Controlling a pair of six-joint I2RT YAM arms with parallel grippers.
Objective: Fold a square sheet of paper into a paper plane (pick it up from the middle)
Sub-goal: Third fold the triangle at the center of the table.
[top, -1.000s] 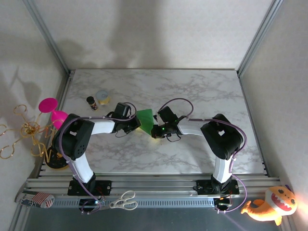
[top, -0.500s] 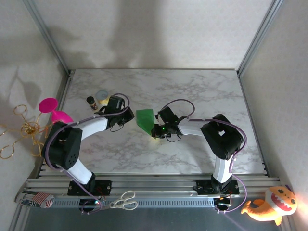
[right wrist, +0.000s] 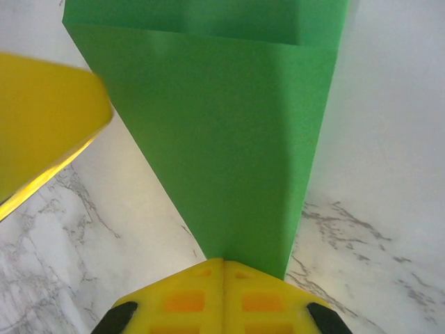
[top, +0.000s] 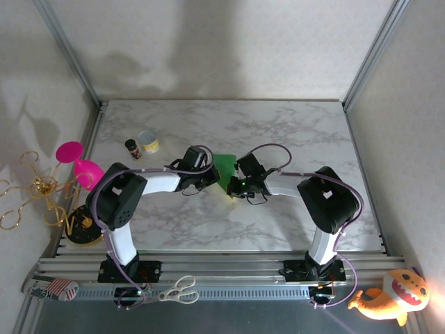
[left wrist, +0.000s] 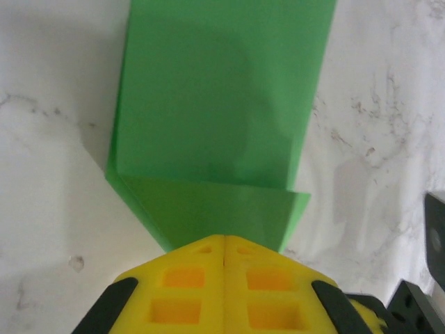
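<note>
thin bright-green folded paper [top: 224, 167] looks light, floppy; grip edges. right hand [right wrist: 222, 263] clamped on its narrow end; left hand [left wrist: 224, 240] closed, empty.

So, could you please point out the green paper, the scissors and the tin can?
green paper [top: 224, 165], top view, the middle of its flat face
scissors [top: 174, 292], top view, the pivot where the blades cross
tin can [top: 147, 141], top view, the centre of its round top
</note>
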